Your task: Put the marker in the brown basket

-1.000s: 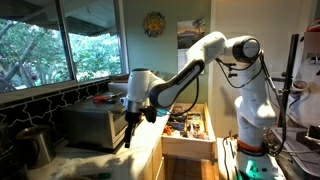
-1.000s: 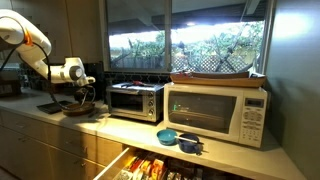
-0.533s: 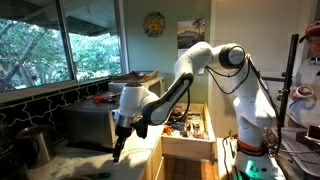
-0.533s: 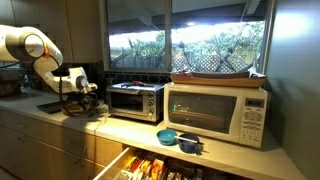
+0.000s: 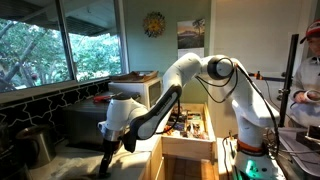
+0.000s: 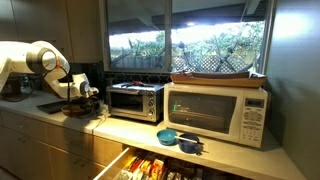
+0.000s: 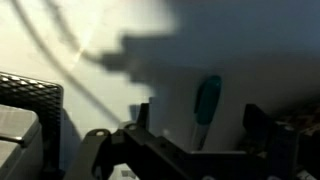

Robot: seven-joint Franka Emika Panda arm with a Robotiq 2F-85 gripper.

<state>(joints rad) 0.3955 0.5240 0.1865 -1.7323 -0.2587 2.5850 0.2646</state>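
The slim marker with the teal end (image 7: 206, 103) lies on the pale bench (image 7: 60, 30), centre-right of the wrist view, between the gripper's (image 7: 198, 128) parted jaws. Expect it light, stiff, smooth and prone to roll; pinch it mid-barrel, across its width.

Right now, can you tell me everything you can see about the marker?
In the wrist view the marker is a slim straight stick, teal-green at the upper part, thinner and darker below. The picture is blurry, so no finer detail shows. It lies on the pale counter, inside the arm's shadow, between the two fingers of the open gripper. Nothing but the counter seems to touch it.
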